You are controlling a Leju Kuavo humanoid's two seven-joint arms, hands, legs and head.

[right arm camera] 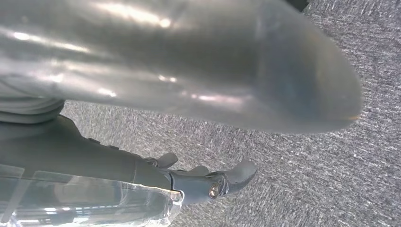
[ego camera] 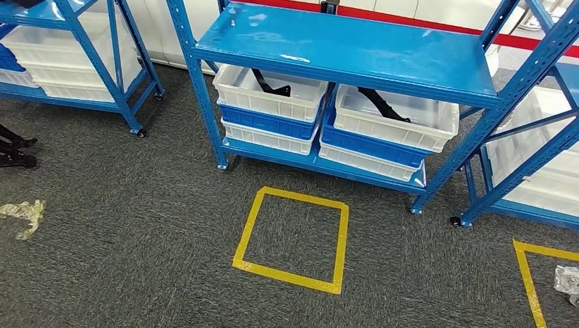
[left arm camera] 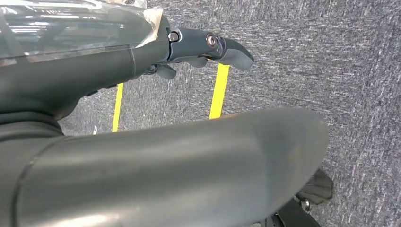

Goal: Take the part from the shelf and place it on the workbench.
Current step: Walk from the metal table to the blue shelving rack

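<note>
I face a blue shelf (ego camera: 355,51) on grey carpet (ego camera: 136,232), my hands hanging empty above the floor.

Two black parts lie in white bins on the lower level — one part (ego camera: 271,85) in the left bin (ego camera: 266,96), another part (ego camera: 382,104) in the right bin (ego camera: 399,119). A yellow tape square (ego camera: 292,239) marks the carpet in front of the shelf. My left hand (left arm camera: 198,49) and right hand (right arm camera: 208,182) hold nothing — fingers loosely extended, a little apart, over the carpet.
</note>
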